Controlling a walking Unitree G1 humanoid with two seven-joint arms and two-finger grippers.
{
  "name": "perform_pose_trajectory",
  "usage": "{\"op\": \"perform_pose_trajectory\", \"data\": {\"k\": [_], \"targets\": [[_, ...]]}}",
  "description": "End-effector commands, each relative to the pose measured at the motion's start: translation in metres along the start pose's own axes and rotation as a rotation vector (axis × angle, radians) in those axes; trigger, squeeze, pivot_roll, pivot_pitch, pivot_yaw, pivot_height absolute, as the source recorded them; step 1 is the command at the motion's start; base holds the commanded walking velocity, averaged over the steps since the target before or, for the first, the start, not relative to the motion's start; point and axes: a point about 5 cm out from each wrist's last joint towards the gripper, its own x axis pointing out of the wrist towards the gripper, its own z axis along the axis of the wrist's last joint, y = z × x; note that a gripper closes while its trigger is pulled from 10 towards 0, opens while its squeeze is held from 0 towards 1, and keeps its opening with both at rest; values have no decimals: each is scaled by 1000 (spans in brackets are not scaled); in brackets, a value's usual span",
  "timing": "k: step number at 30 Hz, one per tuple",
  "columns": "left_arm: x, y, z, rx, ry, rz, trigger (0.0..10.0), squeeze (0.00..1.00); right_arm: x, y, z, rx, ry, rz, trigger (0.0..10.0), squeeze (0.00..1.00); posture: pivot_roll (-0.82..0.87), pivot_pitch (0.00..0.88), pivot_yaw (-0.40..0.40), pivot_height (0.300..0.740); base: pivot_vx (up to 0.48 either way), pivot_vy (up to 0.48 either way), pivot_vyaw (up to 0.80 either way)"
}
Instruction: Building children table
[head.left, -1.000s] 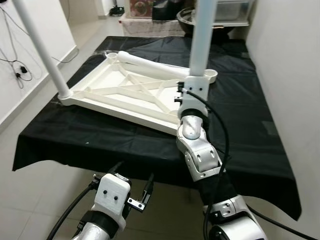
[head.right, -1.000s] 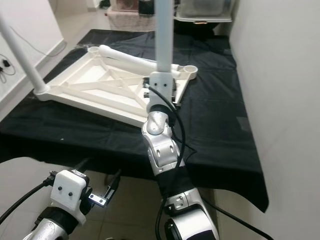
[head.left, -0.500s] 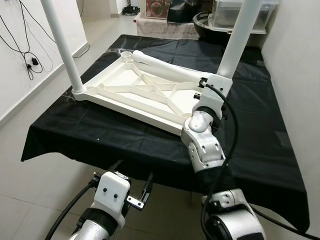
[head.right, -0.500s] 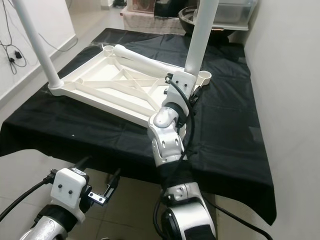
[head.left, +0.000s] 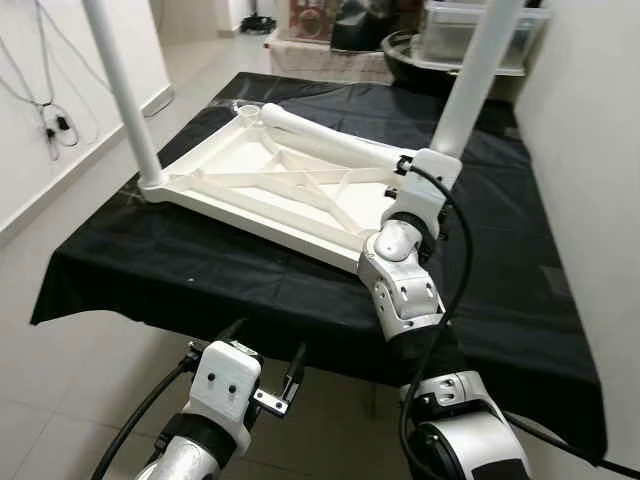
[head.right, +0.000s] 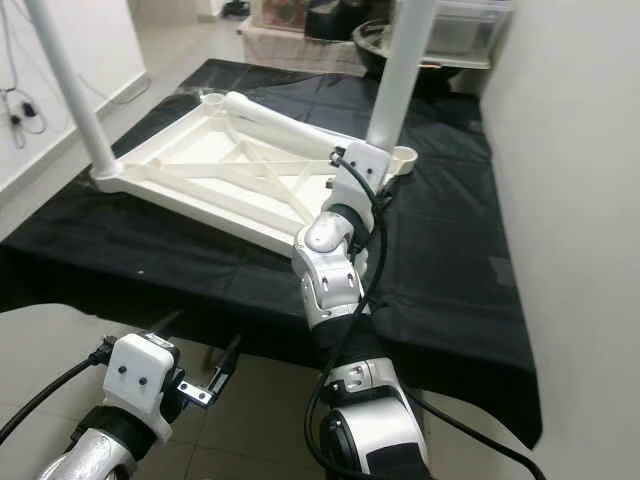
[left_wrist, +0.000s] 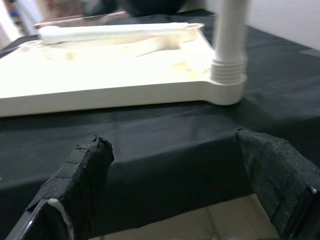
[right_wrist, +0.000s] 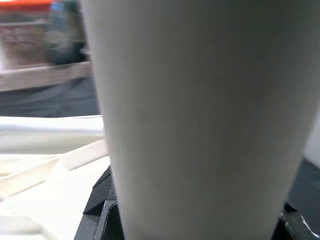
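Note:
A white child's tabletop (head.left: 290, 190) lies upside down on the black-covered table (head.left: 200, 270). One white leg (head.left: 120, 90) stands upright in its near left corner socket. A second leg (head.left: 470, 80) rises from the right corner, leaning slightly right, and my right gripper (head.right: 372, 150) is shut on it near its base. In the right wrist view this leg (right_wrist: 200, 115) is very close, with a black finger (right_wrist: 100, 200) beside it. A third leg (head.left: 320, 140) lies loose across the tabletop's far side. My left gripper (left_wrist: 175, 170) hangs open below the table's front edge, holding nothing.
A white wall runs close along the table's right side. Plastic bins and a dark bowl (head.left: 410, 45) stand behind the table. Cables (head.left: 50, 120) hang on the left wall. Tiled floor lies to the left and in front.
The leg in my right gripper went from vertical to leaning right, and the wrist shifted right with it. The head camera moved slightly. My left arm stayed put.

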Motion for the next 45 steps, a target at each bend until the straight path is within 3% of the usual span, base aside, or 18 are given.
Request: {"op": "perform_pose_trajectory", "data": {"k": [1, 6, 9, 11, 14, 16, 21, 26, 27, 28, 29, 31, 34, 36, 38, 41, 45], "targets": [[-1, -1, -2, 0, 5, -7, 10000, 0, -18, 17, -62, 126, 316, 228, 10000, 0, 20, 158, 16, 740, 0, 0, 0], [-1, -1, -2, 1, 5, -6, 10000, 0, -21, 21, -67, 78, 347, 377, 10000, 0, 17, 158, 16, 740, 0, 0, 0], [-1, -1, -2, 2, 4, -4, 10000, 0, -21, 22, -73, 28, 371, 601, 10000, 0, 17, 158, 16, 740, 0, 0, 0], [-1, -1, -2, 3, 4, -3, 10000, 0, -20, 22, -73, 18, 368, 649, 10000, 0, 17, 158, 16, 740, 0, 0, 0], [-1, -1, -2, 3, 4, -1, 10000, 0, -17, 21, -65, 9, 316, 747, 10000, 0, 16, 159, 13, 740, 0, 0, 0], [-1, -1, -2, 3, 5, 0, 10000, 0, -15, 25, -56, 5, 277, 875, 10000, 0, 16, 159, 13, 740, 0, 0, 0], [-2, -1, -2, 3, 4, -3, 10000, 0, -15, 31, -50, -19, 259, 1033, 10000, 0, 17, 155, 10, 740, 0, 0, 0], [-4, -6, 5, -3, -10, -15, 10000, 0, -31, 50, -39, -51, 228, 1439, 10000, 0, 39, 163, -4, 740, 0, 0, 0], [-4, -6, 5, -3, -10, -15, 10000, 0, -31, 50, -39, -51, 228, 1439, 10000, 0, 39, 163, -4, 740, 0, 0, 0], [-5, -8, 6, -5, -13, -19, 10000, 0, -34, 53, -37, -56, 225, 1516, 10000, 0, 41, 165, -5, 740, 0, 0, 0], [-5, -11, 9, -11, -20, -25, 10000, 0, -39, 56, -36, -86, 226, 1613, 10000, 0, 54, 177, -13, 740, 0, 0, 0], [-5, -13, 11, -14, -25, -29, 10000, 0, -42, 58, -36, -109, 228, 1681, 10000, 0, 54, 177, -13, 740, 0, 0, 0], [-7, -21, 21, -33, -49, -43, 10000, 0, -53, 59, -36, -209, 283, 1929, 10000, 0, 66, 212, -25, 740, 0, 0, 0], [-7, -21, 21, -33, -49, -43, 10000, 0, -53, 59, -36, -209, 283, 1929, 10000, 0, 66, 212, -25, 740, 0, 0, 0], [-9, -26, 28, -47, -65, -61, 10000, 0, -59, 62, -33, -270, 329, 2082, 10000, 0, 64, 239, -35, 740, 0, 0, 0], [-10, -28, 30, -52, -69, -66, 10000, 0, -60, 64, -31, -285, 340, 2126, 10000, 0, 64, 239, -35, 740, 0, 0, 0], [-14, -37, 37, -69, -78, -76, 10000, 0, -67, 81, -22, -360, 360, 2207, 10000, 0, 70, 271, -56, 740, 0, 0, 0]]}}
